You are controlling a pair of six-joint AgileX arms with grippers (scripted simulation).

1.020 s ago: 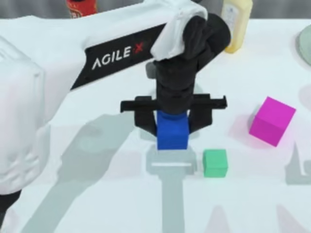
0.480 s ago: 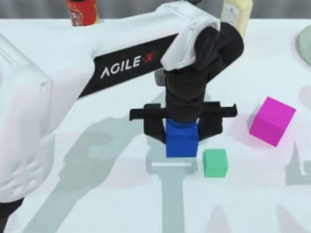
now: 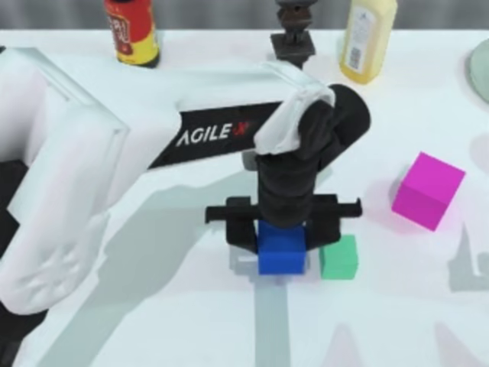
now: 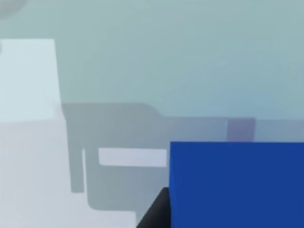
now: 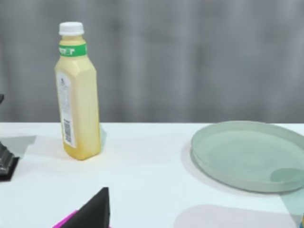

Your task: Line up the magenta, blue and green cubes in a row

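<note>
Three cubes: all on the worktop.
Blue cube: clamped in left end effector, low, just beside green cube, likely to start the row.
Magenta cube: farther right, apart, unaligned.
Right arm: parked, end effector unseen from above.

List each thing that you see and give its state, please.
Left gripper: shut on blue cube.
Blue cube: held, low beside green cube.
Green cube: resting on table.
Magenta cube: on table, apart, turned askew.
Yellow bottle: upright, capped.
Red bottle: upright.
Plate: empty.
</note>
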